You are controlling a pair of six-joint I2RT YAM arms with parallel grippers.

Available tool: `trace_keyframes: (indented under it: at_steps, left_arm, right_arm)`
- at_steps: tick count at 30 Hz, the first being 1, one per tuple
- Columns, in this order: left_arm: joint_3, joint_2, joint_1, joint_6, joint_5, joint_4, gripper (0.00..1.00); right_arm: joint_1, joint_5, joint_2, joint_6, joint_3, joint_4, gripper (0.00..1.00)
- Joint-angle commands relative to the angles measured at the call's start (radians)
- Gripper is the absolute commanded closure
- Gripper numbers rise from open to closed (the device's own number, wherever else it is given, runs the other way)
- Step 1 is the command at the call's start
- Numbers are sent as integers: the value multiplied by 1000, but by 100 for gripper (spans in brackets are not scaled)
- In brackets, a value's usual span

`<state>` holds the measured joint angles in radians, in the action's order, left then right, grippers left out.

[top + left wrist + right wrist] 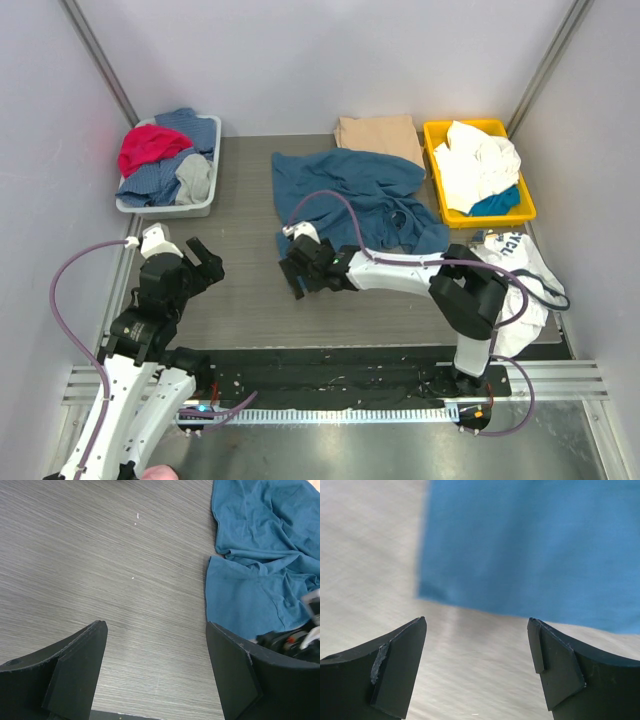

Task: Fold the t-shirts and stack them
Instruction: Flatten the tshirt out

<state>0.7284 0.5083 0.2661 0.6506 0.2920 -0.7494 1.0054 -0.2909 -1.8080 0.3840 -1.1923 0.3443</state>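
The teal t-shirt (350, 195) lies crumpled mid-worktop (245, 300). Right claw (297, 272) is released, just short of its near-left corner. Left claw (205, 265) is released too, well left of it. Go low and pinch a single hem layer at the corner.

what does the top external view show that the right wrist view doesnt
Only top external: the grey bin of clothes, the yellow bin, the folded tan t-shirt, and the left claw, open over bare table. Only right wrist: up close, a corner of the teal t-shirt, its straight edge just beyond the open fingertips, nothing held. Both: that teal t-shirt, the table, the right claw.
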Motion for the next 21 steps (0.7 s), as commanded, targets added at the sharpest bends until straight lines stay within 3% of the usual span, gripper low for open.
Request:
trace_keyframes:
  at_steps: [1,21]
  left_arm:
    - [-3,1,-2,6,3,25,15]
    - [-1,1,-2,1,15,21,15]
  right_arm:
    - [50,35,-33,10,-87,-42,10]
    - [67,16,-182,-13,-164,-64,14]
